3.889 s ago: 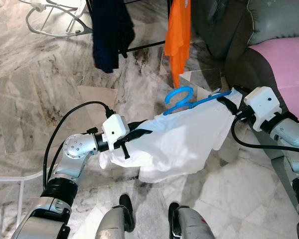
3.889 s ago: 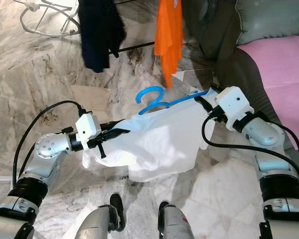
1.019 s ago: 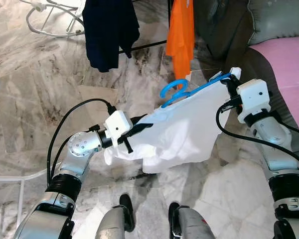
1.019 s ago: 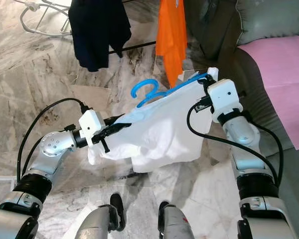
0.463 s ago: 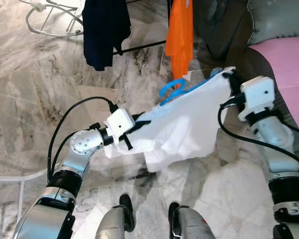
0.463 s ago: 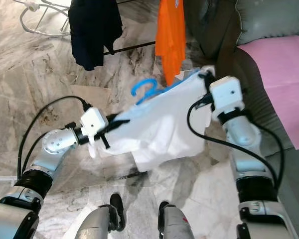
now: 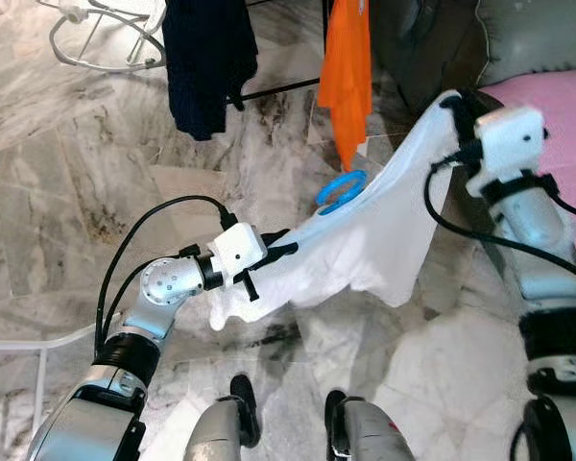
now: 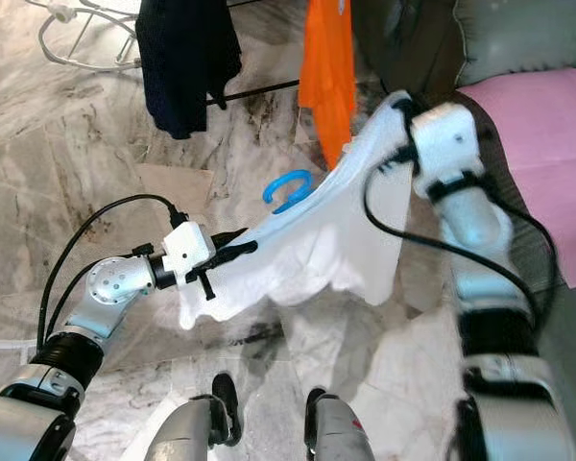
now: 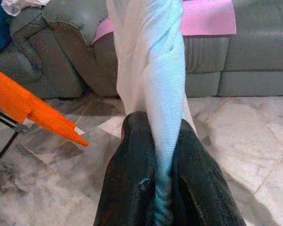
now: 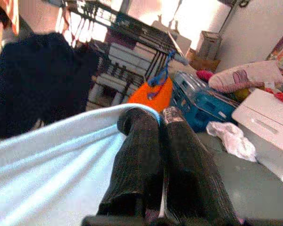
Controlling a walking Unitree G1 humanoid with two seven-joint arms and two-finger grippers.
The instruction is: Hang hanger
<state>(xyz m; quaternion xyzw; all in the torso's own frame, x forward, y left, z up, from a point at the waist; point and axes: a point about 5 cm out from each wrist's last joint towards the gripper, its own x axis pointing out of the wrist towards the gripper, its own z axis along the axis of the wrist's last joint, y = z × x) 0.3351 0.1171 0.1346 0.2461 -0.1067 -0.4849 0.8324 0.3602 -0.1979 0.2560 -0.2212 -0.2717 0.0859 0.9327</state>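
Pincers left (image 7: 286, 252) and right (image 7: 453, 106) each clamped an end of the white shirt (image 7: 365, 235), its blue hanger (image 7: 341, 189) at centre frame, hook free, not yet hung beside the orange garment (image 7: 346, 72) on the rack at upper centre.

The white shirt (image 7: 365, 240) hides all of the blue hanger (image 7: 341, 190) except its hook.

Silver jointed arms carry white wrist boxes, looping black cables and black-fingered grippers.
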